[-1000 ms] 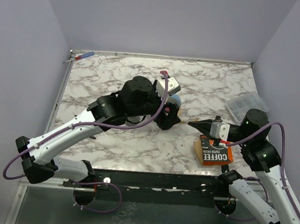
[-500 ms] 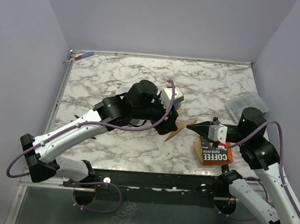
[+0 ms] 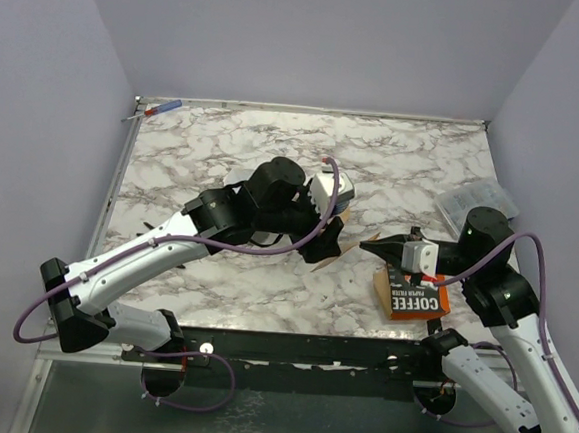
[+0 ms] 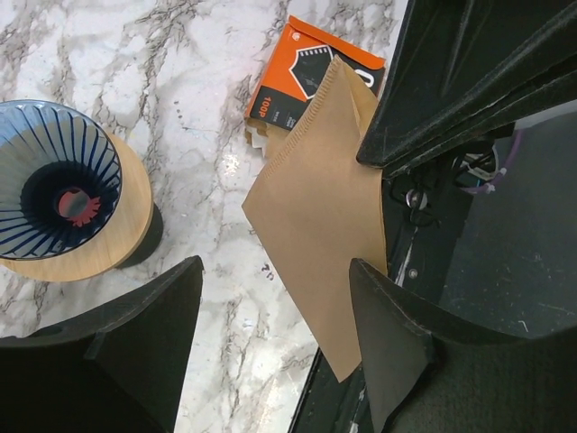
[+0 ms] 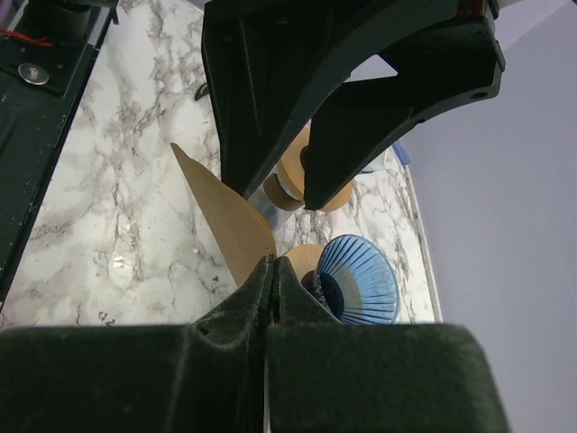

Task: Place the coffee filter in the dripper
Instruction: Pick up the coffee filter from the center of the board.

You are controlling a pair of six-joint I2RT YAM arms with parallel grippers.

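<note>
Coffee filter (image 4: 320, 225): held off a veined marble table (image 3: 225, 141), apart from the dripper.
Top: right gripper (image 3: 369, 245) meets left gripper (image 3: 327, 248) mid-table. Left wrist: the flat tan paper fan with a crimped edge lies between spread, unclamped fingers; the ribbed blue dripper (image 4: 59, 185) sits on a wooden ring. Right wrist: jaws pinch the filter's corner.

Brown paper coffee filter (image 4: 320, 198): flat, fan-shaped, crimped along one edge, tilted in the air above the marble worktop (image 4: 180, 72), one corner pinched in the closed right gripper (image 5: 270, 263). Blue ribbed cone dripper (image 4: 56, 176) with round wooden collar: upright on the worktop, near the filter but apart from it.
</note>
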